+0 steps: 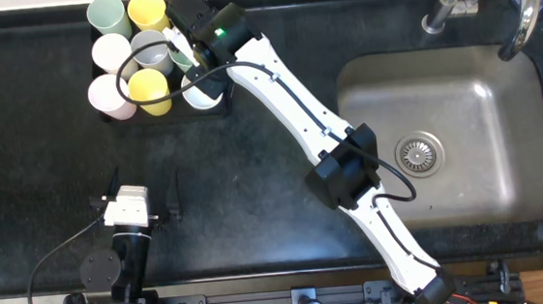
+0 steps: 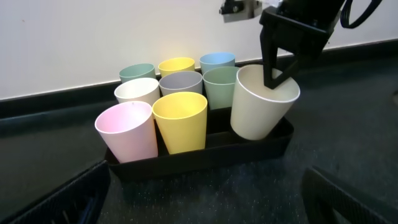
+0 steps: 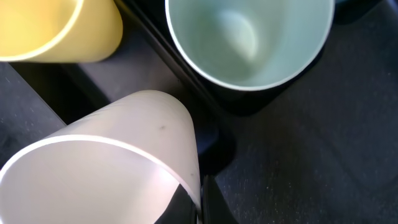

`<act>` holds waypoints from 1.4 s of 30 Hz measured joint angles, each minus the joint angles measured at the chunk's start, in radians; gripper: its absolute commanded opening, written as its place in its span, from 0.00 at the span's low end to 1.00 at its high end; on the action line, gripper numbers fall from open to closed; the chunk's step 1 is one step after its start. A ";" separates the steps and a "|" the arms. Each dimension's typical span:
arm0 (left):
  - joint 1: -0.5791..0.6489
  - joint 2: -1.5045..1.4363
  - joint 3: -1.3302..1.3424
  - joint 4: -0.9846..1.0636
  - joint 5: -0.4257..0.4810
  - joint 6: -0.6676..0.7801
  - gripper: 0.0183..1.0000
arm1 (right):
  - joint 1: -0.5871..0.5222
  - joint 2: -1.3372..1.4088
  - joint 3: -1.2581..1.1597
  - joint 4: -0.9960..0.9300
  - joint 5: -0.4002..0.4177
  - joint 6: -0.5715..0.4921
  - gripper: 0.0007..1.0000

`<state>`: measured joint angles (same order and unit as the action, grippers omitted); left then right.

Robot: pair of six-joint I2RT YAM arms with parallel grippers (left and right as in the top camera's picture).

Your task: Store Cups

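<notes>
The left gripper (image 1: 145,188) sits well above the counter (image 1: 39,161), close to its own base, with its fingers (image 2: 59,199) spread wide and nothing between them.

Farther out, well apart from it, a black tray (image 2: 205,155) stands against the back wall. A pink cup (image 2: 127,134) and a yellow cup (image 2: 181,121) stand upright side by side in the tray's front row. At the right end of that row is the held cup (image 2: 260,106), which is white and tilted, with its mouth leaning away from the yellow cup. Its base is down behind the tray's front wall at the corner; whether it rests on the tray floor I cannot tell.

The right gripper (image 2: 278,78) comes down from above and pinches this cup by the rim, one finger inside the mouth.

Just behind the held cup stands a green cup (image 3: 249,37), upright in its own slot. A grey cup (image 2: 180,83) is beside it in the middle row, and more cups fill the back row.

The right arm crosses the counter diagonally from the right. A steel sink (image 1: 482,106) lies on that side, well apart from the tray.
</notes>
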<state>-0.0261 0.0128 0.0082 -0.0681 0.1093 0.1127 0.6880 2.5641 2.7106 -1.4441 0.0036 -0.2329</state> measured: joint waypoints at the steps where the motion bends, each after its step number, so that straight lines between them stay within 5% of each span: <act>1: 0.000 0.000 0.000 0.000 0.000 0.000 1.00 | 0.000 0.000 -0.003 -0.001 0.000 -0.003 0.04; 19: 0.000 0.000 0.000 0.000 0.000 0.000 1.00 | 0.000 0.000 -0.059 -0.006 0.000 -0.015 0.04; 21: 0.000 0.000 0.000 0.000 0.000 0.000 1.00 | 0.000 0.000 -0.059 -0.005 0.000 -0.017 0.16; 22: 0.000 0.000 0.000 0.000 0.000 0.000 1.00 | 0.000 0.000 -0.059 -0.002 0.000 -0.016 0.28; 24: 0.000 0.000 0.000 0.000 0.000 0.000 1.00 | 0.000 0.000 -0.059 0.005 0.000 -0.014 0.69; 27: 0.000 0.000 0.000 0.000 0.000 0.000 1.00 | 0.000 0.000 -0.059 0.007 0.000 -0.023 1.00; 42: 0.000 0.000 0.000 0.000 0.000 0.000 1.00 | -0.003 0.000 -0.042 0.006 0.027 -0.019 1.00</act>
<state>-0.0261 0.0128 0.0082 -0.0685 0.1093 0.1123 0.6846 2.5641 2.6690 -1.4380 0.0307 -0.2516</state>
